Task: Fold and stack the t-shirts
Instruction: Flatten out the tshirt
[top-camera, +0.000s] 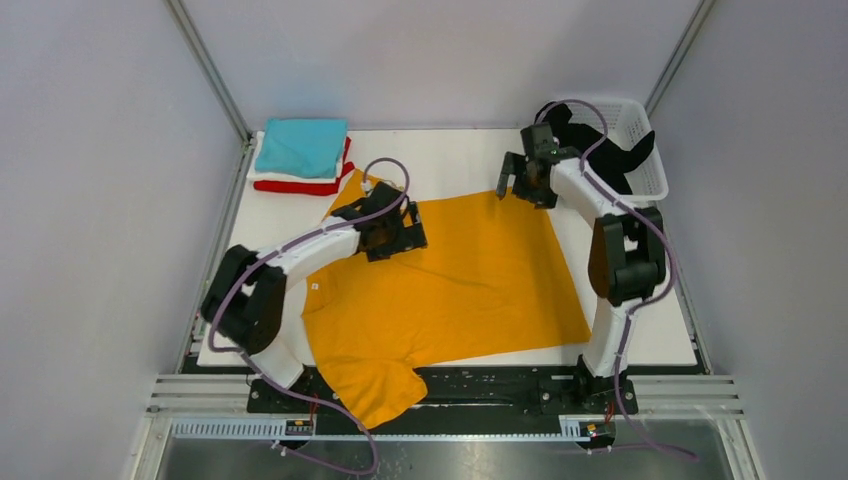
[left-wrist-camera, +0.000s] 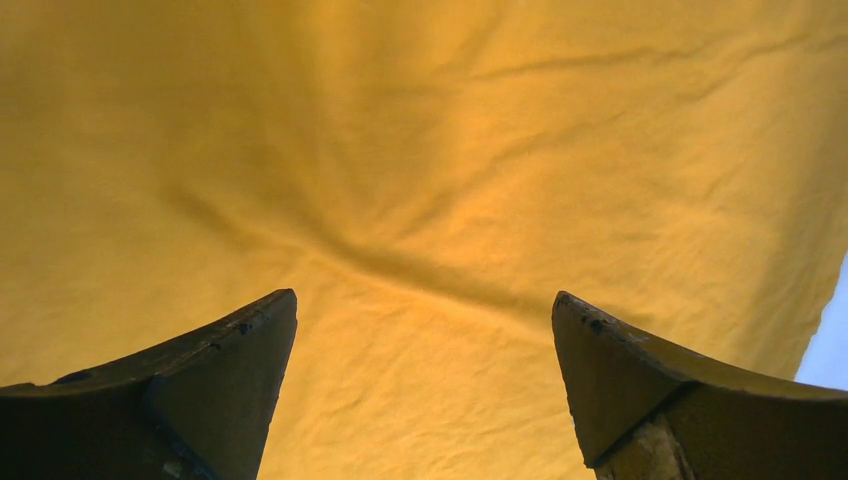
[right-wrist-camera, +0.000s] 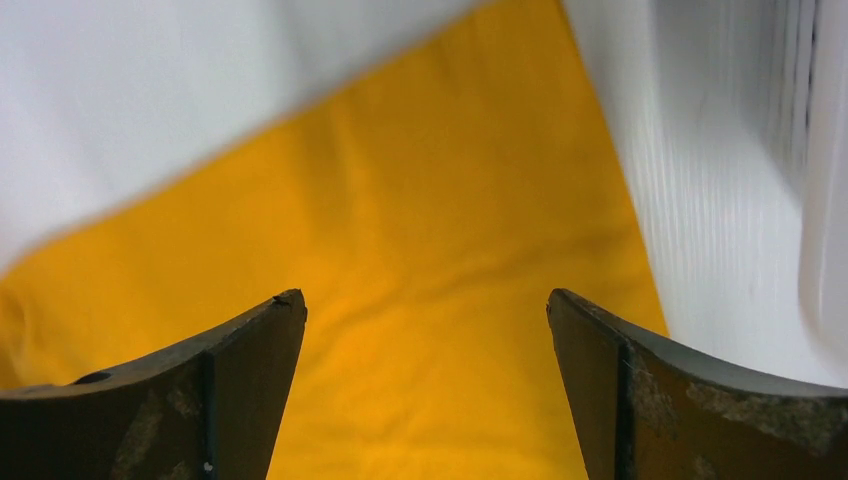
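Observation:
A mustard-orange t-shirt (top-camera: 460, 275) lies spread flat on the white table, one sleeve hanging over the near edge. My left gripper (top-camera: 395, 228) is open and empty just above the shirt's far-left part; the cloth (left-wrist-camera: 430, 180) fills the left wrist view. My right gripper (top-camera: 522, 178) is open and empty above the shirt's far-right corner (right-wrist-camera: 400, 300). A folded stack sits at the far left: teal t-shirt (top-camera: 300, 146) on top, white (top-camera: 262, 168) under it, red (top-camera: 300, 186) at the bottom. A black t-shirt (top-camera: 615, 155) lies in the basket.
The white plastic lattice basket (top-camera: 650, 175) stands at the far right corner; its wall shows in the right wrist view (right-wrist-camera: 820, 150). Metal frame posts rise at both far corners. A bare strip of table (top-camera: 450, 155) lies beyond the shirt.

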